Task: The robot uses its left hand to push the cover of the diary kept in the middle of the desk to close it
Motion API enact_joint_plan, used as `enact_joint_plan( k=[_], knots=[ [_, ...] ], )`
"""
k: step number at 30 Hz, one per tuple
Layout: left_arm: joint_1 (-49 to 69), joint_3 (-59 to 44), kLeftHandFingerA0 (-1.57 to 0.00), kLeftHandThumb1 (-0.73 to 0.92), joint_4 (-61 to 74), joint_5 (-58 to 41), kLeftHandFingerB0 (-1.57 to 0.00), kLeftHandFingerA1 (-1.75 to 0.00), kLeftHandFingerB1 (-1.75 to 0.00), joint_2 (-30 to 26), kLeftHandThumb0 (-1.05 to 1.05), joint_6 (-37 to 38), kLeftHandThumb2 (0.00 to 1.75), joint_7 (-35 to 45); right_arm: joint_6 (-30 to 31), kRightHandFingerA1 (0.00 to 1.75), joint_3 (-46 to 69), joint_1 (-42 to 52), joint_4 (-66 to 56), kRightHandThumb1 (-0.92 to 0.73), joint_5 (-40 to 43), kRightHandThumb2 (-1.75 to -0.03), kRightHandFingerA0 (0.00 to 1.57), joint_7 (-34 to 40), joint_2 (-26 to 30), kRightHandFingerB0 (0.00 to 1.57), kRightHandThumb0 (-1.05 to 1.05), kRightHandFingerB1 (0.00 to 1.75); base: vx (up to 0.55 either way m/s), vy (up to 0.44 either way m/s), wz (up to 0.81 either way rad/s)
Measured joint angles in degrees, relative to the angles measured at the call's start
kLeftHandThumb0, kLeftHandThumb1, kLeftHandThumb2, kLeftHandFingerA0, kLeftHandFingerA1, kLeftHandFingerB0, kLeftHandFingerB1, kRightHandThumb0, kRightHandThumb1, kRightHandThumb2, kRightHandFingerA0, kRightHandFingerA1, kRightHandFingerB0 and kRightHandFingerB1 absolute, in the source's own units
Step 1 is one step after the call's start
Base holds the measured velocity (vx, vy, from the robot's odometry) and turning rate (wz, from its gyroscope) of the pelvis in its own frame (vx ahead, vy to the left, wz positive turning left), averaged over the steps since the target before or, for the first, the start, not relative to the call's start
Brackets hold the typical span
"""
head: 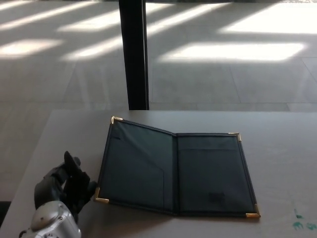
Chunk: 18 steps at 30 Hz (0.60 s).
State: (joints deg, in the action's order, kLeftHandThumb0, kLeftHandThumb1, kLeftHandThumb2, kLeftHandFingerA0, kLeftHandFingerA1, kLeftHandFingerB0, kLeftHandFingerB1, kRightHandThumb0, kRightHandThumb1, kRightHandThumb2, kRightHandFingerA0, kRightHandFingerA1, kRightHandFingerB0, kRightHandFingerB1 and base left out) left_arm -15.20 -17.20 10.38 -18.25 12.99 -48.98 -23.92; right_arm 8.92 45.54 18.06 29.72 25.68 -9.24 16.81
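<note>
Diary point(176, 171) lies open mid-desk point(277, 129), its left cover point(136, 166) tilted slightly up. You have the left hand point(64, 183) just beside that cover's near corner, fingers loosely apart, holding nothing.

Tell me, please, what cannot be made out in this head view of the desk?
- Left hand: dark against the shadow; contact with the diary cover unclear.
- Left forearm: cut off by the bottom edge.
- Right hand: out of frame.
- Small marking inside the diary's right cover: too small to read.
</note>
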Motion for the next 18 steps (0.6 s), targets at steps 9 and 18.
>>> enact_joint_plan(
  k=[9, 18],
  knots=[
    [2.51, 6.56, -0.25, 0.92, -0.69, 2.98, -0.23, -0.48, -0.45, -4.09, -0.94, 0.11, 0.77, 0.92, 0.29, 1.00, -0.04, -0.18, 0.06, -0.92, 0.15, -0.67, 0.64, 0.06, 0.18, 0.63, -0.96, 0.76, 0.00, 0.000, 0.00],
    [2.70, 9.34, -0.35, 0.92, 0.65, 3.91, -0.25, -0.50, -0.44, -1.30, -0.92, -1.43, 0.79, 1.54, 0.43, 1.01, -0.20, -0.06, 0.19, -0.91, 0.27, -0.68, 0.59, 0.35, 0.37, 0.59, -0.96, 0.74, 0.00, 0.000, 0.00]
  ],
)
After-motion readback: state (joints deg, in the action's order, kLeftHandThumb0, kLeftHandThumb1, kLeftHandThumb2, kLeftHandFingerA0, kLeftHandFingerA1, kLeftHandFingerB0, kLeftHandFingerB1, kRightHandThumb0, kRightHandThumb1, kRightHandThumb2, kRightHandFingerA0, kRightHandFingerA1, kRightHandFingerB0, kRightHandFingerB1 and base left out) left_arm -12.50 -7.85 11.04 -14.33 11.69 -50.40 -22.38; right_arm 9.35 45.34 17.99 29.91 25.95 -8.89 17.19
